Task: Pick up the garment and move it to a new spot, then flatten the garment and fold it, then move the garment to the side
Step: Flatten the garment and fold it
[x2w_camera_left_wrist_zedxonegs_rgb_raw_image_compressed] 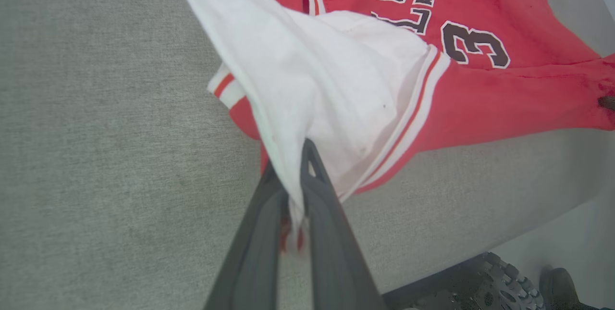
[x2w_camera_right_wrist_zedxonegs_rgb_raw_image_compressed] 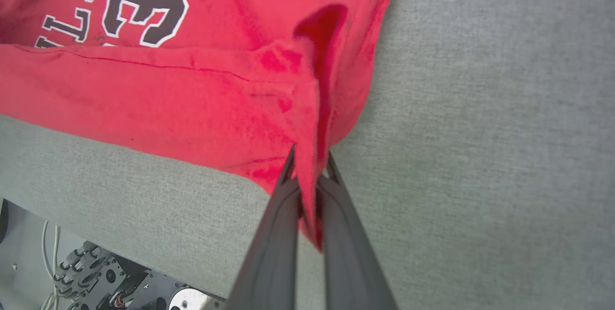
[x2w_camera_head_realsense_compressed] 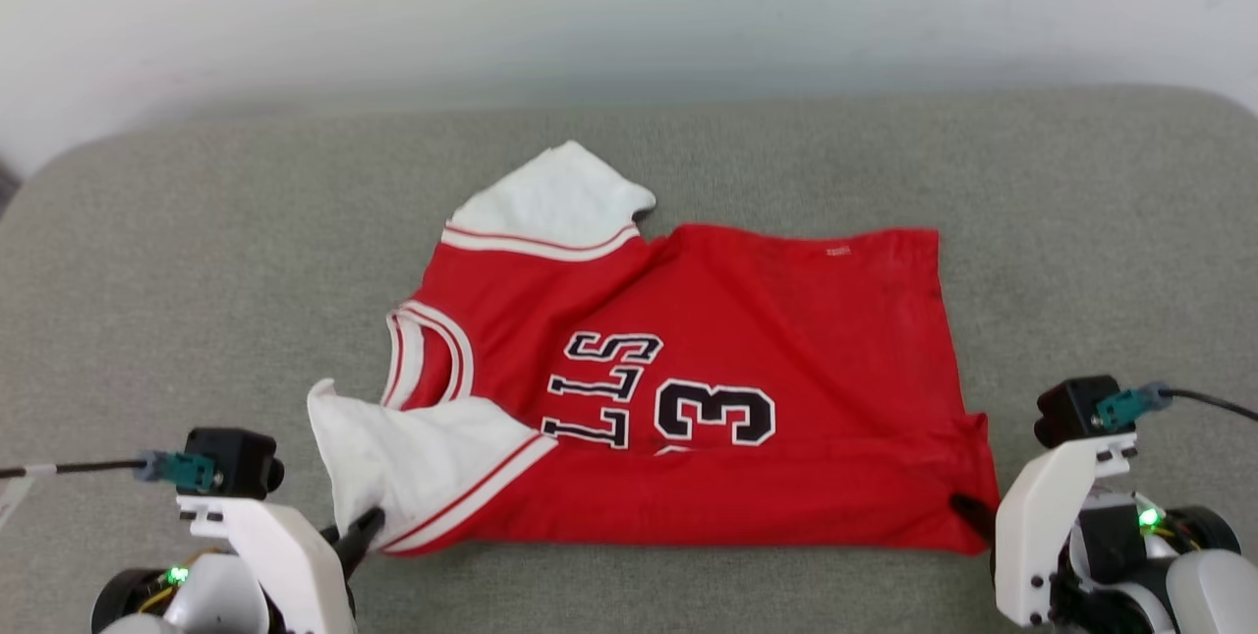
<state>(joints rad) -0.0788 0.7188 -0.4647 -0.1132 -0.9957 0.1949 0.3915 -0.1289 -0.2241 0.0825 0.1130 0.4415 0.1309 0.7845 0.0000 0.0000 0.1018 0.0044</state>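
On the monitor at my remote desk, the red shirt (x2w_camera_head_realsense_compressed: 786, 319) gives me one number and part of a word. A black, white-outlined numeral (x2w_camera_head_realsense_compressed: 715, 412), "3", stands on the chest, well away from the collar (x2w_camera_head_realsense_compressed: 428, 359). Between the collar and that figure runs a row of block letters (x2w_camera_head_realsense_compressed: 601, 388) in the same style, reading "L", "L", "S" and sideways in the head view. A fold (x2w_camera_head_realsense_compressed: 737, 506) of red cloth cuts the row off. At the edge farthest from the collar, a small white mark (x2w_camera_head_realsense_compressed: 837, 250) is too small to read.
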